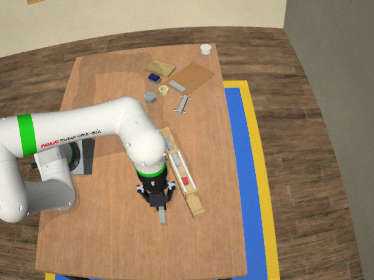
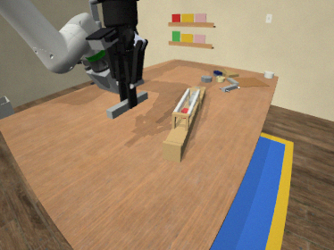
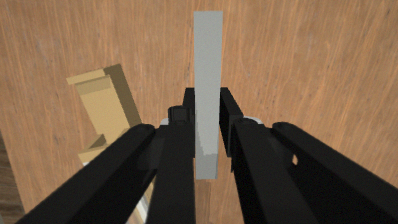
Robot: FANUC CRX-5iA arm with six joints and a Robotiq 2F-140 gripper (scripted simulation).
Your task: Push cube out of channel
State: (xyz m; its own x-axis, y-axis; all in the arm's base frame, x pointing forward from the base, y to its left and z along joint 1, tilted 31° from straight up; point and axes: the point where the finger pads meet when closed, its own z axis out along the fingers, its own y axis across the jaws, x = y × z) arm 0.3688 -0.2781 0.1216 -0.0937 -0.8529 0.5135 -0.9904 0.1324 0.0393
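My gripper point(image 2: 128, 95) is shut on a long grey bar point(image 2: 127, 104) and holds it level, well above the table top. The bar also shows in the wrist view point(image 3: 207, 92) between the black fingers, and in the overhead view point(image 1: 162, 214). The wooden channel point(image 1: 181, 170) lies to the right of my gripper, with clear rails along its top. A red cube point(image 1: 185, 181) sits inside it, near the end with the short ledge and raised lip point(image 1: 197, 207). The cube also shows in the side view point(image 2: 185, 111). A grey block point(image 1: 175, 158) sits farther up the channel.
At the far end of the table lie a second grey bar point(image 1: 183, 104), a grey block, a grey cylinder point(image 1: 149, 97), a tan ring point(image 1: 163, 89), a blue block point(image 1: 154, 78), a wooden wedge point(image 1: 161, 68), a brown mat point(image 1: 193, 76) and a white cup point(image 1: 205, 49).
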